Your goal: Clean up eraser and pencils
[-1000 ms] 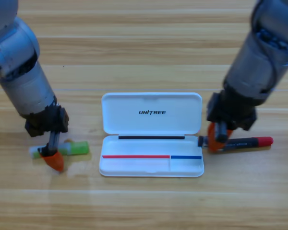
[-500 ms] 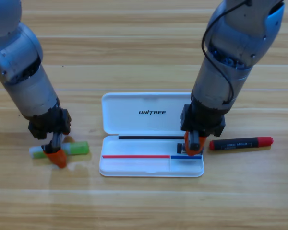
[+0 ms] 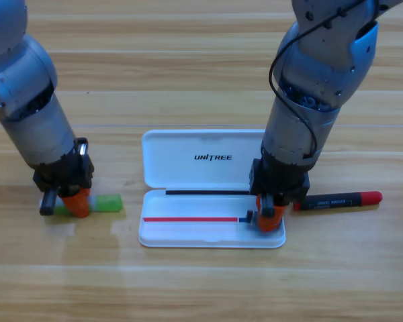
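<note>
You see the open white case (image 3: 211,174) at the table's centre, with the right gripper (image 3: 269,220) lowered into its lower right compartment, jaws opening around the eraser (image 3: 250,217). The black-and-red pencil (image 3: 339,200) lies just right of the case. The left gripper (image 3: 74,202) clamps the green pencil (image 3: 107,203) at far left.

Eraser (image 3: 248,217) mostly behind right gripper (image 3: 269,220)
</note>
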Controlling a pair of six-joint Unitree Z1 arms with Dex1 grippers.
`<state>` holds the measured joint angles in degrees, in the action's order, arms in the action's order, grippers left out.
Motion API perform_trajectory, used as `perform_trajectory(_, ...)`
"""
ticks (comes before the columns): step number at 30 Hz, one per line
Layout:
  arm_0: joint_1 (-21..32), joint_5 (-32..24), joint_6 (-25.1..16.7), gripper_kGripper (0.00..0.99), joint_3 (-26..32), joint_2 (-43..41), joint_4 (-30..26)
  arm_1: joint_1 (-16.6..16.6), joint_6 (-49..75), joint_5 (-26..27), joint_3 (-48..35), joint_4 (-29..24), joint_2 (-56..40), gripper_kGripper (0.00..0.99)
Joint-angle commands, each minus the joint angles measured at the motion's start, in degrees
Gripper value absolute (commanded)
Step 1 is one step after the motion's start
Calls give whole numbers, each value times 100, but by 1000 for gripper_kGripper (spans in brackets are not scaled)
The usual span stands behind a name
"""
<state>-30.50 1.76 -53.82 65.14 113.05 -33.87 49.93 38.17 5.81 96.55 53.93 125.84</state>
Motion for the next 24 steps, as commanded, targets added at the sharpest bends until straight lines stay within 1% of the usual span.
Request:
perform_trajectory(1, 132, 88, -58, 0, 95, -195, -365, 114, -20, -36, -40, 109, 37, 824)
perform_trajectory(4, 27, 70, -5, 0, 429, -265, -726, 114, -20, -36, -128, 170, -323, 862)
perform_trajectory(6, -158, 70, 74, 0, 693, -283, -981, 87, -20, -89, -277, 179, -631, 862)
perform_trajectory(9, -456, 61, 232, 0, 1062, -274, -1297, -53, 6, -265, -550, 179, -965, 874)
perform_trajectory(12, -738, 61, 355, 0, 1343, -265, -1499, -273, 147, -616, -804, 188, -1096, 874)
perform_trajectory(16, -1054, 35, 478, 0, 1615, -178, -1649, -616, 472, -977, -1015, 161, -973, 873)
perform_trajectory(19, -1230, -53, 575, 0, 1774, -46, -1728, -809, 630, -985, -1007, 117, -763, 873)
perform_trajectory(24, -1529, -53, 751, 0, 1932, 227, -1754, -1029, 806, -1038, -971, -208, -420, 870)
